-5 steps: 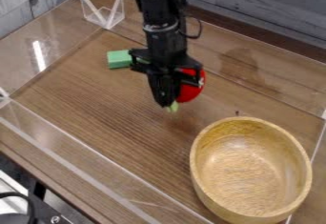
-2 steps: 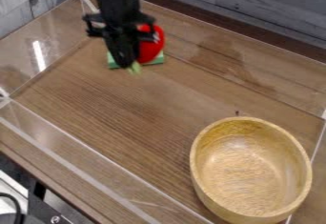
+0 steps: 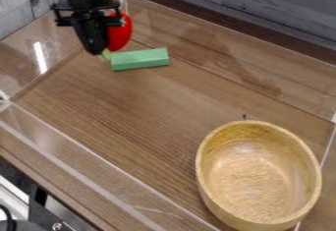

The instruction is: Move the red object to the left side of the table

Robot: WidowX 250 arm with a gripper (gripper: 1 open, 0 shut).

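Note:
The red object [image 3: 118, 30], a small glossy red toy fruit, hangs in my black gripper [image 3: 97, 40] just above the table [image 3: 144, 117]. The gripper points down and is shut on the fruit, which shows mostly on the right side of the fingers. Both are at the upper left of the camera view, near the far left acrylic wall. The fruit's leafy stem shows just below the fingertips.
A green rectangular block [image 3: 138, 60] lies flat just right of and below the gripper. A round wooden bowl [image 3: 258, 174] stands at the lower right. Low clear acrylic walls [image 3: 39, 137] edge the tabletop, with a clear bracket at the far left corner.
The gripper has carried the red object from the middle of the table up and to the left, passing over the green block, which stays where it was.

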